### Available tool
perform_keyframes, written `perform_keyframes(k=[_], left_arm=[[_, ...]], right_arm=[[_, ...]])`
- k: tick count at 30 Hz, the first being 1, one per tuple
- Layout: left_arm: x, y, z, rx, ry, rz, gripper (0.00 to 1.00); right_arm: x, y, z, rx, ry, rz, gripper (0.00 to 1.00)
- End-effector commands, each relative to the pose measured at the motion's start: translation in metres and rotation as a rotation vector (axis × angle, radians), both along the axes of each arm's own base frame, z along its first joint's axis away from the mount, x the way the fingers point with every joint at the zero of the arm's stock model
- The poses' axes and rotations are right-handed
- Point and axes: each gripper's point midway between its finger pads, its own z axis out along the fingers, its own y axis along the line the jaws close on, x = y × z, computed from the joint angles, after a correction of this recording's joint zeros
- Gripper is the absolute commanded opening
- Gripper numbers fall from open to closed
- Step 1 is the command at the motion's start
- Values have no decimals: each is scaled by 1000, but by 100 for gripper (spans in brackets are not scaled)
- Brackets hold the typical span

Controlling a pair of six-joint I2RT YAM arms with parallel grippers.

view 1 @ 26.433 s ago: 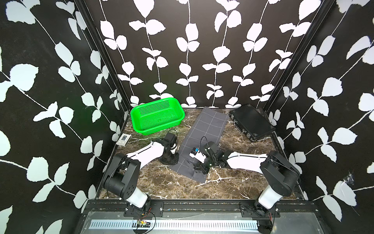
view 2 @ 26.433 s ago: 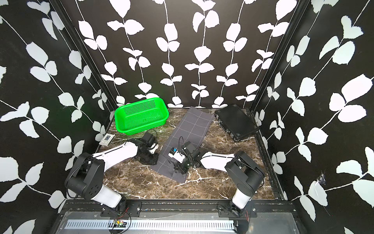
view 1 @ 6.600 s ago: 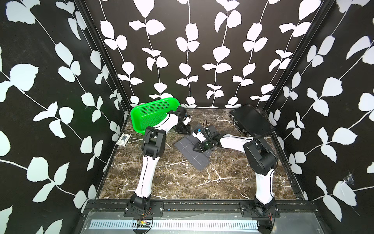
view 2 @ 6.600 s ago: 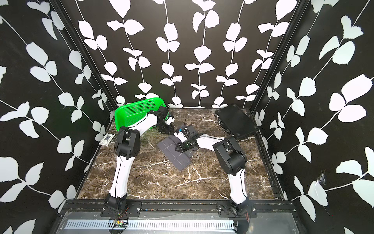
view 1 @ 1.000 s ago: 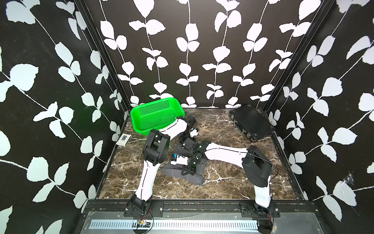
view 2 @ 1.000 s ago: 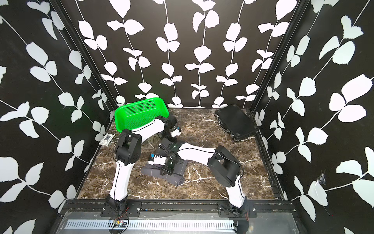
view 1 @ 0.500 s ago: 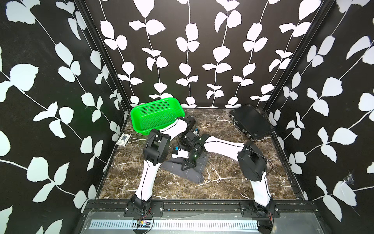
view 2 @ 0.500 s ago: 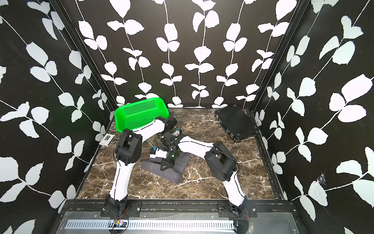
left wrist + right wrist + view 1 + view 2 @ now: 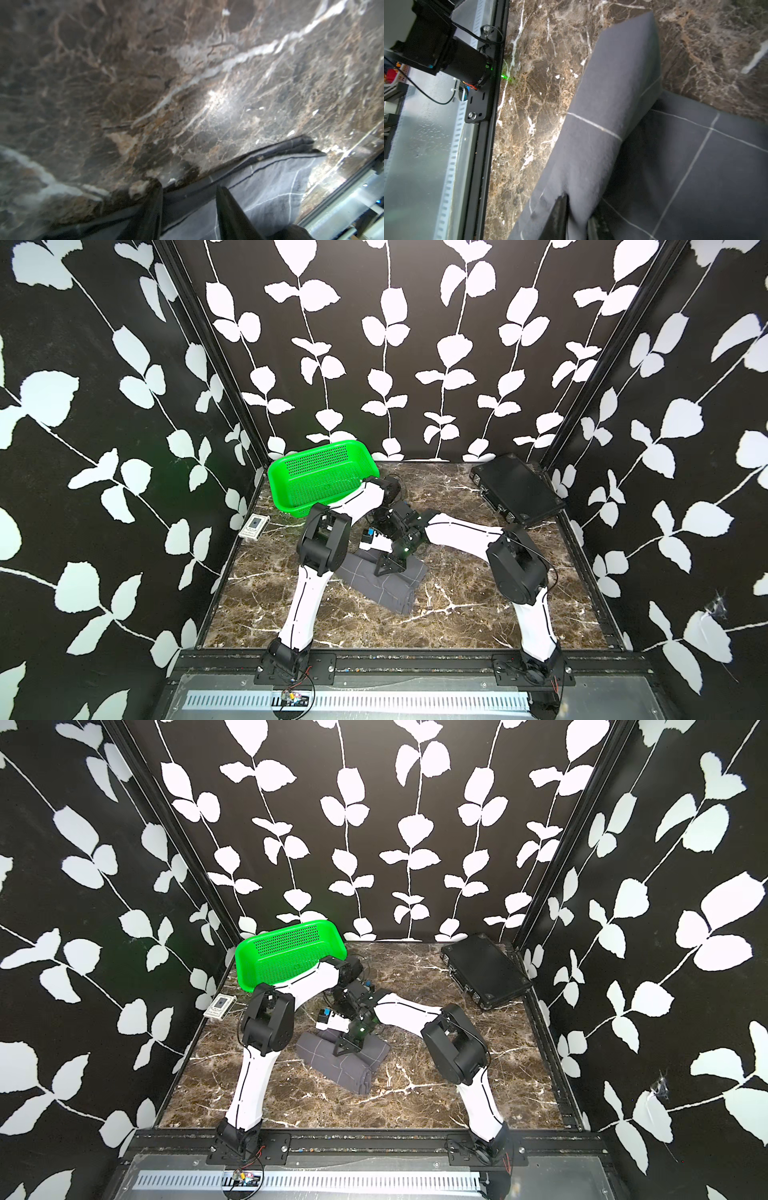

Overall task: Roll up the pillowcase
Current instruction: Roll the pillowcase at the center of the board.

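Observation:
The pillowcase (image 9: 388,587), charcoal cloth with thin white grid lines, lies mid-table, its near part rolled into a thick tube (image 9: 353,1073) and a flat part behind it. My right gripper (image 9: 389,567) points down onto the roll. In the right wrist view its fingers (image 9: 560,216) stand close together with a fold of the roll (image 9: 604,116) pinched between them. My left gripper (image 9: 188,186) is low over the flat edge of the pillowcase (image 9: 270,187). Its fingers stand apart with nothing gripped. In both top views it is mostly hidden behind the right wrist.
A green basket (image 9: 316,452) stands at the back left, close to the left forearm. A black rigid case (image 9: 515,489) lies at the back right. A small white card (image 9: 254,526) lies by the left wall. The metal front rail (image 9: 481,124) runs near the roll.
The right gripper has shifted slightly away from the front edge on the roll, and its fingers have eased a little. The left arm has hardly moved.

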Motion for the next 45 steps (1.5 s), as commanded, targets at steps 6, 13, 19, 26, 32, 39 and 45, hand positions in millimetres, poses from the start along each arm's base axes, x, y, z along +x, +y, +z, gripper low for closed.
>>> perform_keyframes(k=[6,13,19,26,32,39,45], left_arm=[[29,0,27,1,-105,61,50],[58,27,85,25,-277,168,54],[31,61,119,73,-292,237,55],[-42,96,108,115,-204,244,55],[-73,113,82,128,-145,247,55],[-60,109,53,92,-138,256,54],[-49,114,32,113,-126,251,54]], right_arm=[[18,-7,-27,-14,-90,-47,21],[17,-11,-34,-12,-93,-76,21],[16,-13,-36,-24,-92,-92,20],[16,-20,-32,-32,-113,-119,21],[12,-30,-37,-60,-121,-140,24],[11,-39,-36,-82,-157,-166,28],[10,-48,-28,-95,-197,-190,30]])
